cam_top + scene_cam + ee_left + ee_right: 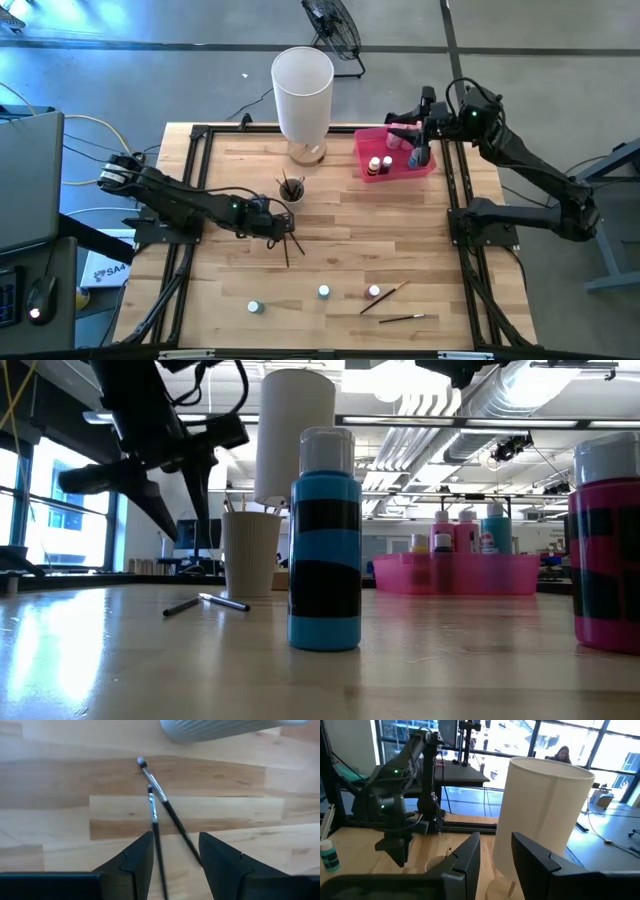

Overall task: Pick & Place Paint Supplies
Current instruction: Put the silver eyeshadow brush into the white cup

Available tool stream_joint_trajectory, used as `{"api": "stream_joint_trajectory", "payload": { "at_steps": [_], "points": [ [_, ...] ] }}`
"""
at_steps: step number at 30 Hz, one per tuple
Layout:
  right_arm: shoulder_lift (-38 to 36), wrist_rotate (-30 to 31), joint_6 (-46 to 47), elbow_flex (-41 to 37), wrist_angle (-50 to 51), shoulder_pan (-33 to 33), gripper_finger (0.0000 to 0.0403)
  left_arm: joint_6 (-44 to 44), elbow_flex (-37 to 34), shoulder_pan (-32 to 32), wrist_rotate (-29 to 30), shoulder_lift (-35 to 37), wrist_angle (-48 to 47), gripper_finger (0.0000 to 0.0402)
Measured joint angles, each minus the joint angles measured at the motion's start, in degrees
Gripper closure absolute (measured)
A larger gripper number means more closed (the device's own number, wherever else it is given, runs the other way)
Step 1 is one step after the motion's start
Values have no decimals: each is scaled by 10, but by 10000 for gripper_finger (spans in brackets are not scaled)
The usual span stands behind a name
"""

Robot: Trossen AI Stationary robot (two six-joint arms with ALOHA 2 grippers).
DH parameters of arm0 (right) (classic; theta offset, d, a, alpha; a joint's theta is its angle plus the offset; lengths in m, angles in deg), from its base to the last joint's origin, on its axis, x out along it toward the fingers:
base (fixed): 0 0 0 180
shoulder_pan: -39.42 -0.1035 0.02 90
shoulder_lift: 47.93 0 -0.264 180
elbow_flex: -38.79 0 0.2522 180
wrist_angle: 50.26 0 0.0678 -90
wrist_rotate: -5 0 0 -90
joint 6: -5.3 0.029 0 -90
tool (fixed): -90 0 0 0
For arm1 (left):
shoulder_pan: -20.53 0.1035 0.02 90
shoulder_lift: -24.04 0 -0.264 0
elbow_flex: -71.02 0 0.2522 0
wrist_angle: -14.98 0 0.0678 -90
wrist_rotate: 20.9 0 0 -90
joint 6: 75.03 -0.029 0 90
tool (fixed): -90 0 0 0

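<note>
Hovering over the wooden surface [400,220] with the left gripper [175,857], jaws standing apart and holding nothing. Framing two thin dark paintbrushes [160,800] between the jaws, both lying flat and crossing near the tips, just ahead of the fingertips [141,851]. Sitting just beyond the brushes, a ribbed cup [220,730] with other brushes already standing in it. Judging the step as lining up to pick a brush for that cup. Calling next for lowering straight down, keeping one handle centred between the jaws, then closing; risking catching both brushes, since they lie so close.

Waiting with the right gripper [495,852] above the pink tray [420,165], jaws apart and empty, the tall white cylinder [545,820] standing ahead of them. Leaving more on the surface, well apart from either set of jaws: a teal bottle [325,540], a pink bottle [605,550], another small bottle, two further brushes [390,305].
</note>
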Motion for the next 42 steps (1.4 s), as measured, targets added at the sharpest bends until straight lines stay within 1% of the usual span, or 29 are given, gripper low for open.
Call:
{"api": "stream_joint_trajectory", "payload": {
  "at_steps": [5, 8, 11, 17, 26, 31, 38, 42],
  "points": [
    [14, 0, 0, 0, 0, 0, 298, -8, 0, 0, 44, -30, -3, 247],
    [22, 0, 0, 0, 0, 0, 298, -9, 0, 1, 53, -48, -4, 247],
    [33, 0, 0, 0, 0, 0, 298, -8, 0, 1, 40, -63, -1, 247],
    [47, 2, 0, 0, -1, 0, 298, -2, 0, 1, 37, -93, 8, 247],
    [48, 2, 0, 0, -1, 0, 298, -1, 0, 1, 44, -128, 108, 247],
    [48, 2, 0, 0, 0, 0, 298, -1, 0, 1, 41, -139, 142, 247],
    [48, 2, 1, 0, 0, 0, 298, 10, 0, 1, 40, -139, 138, 247],
    [48, 2, 1, 0, 1, 0, 298, 13, 0, 1, 16, -139, 126, 247]
  ]
}}
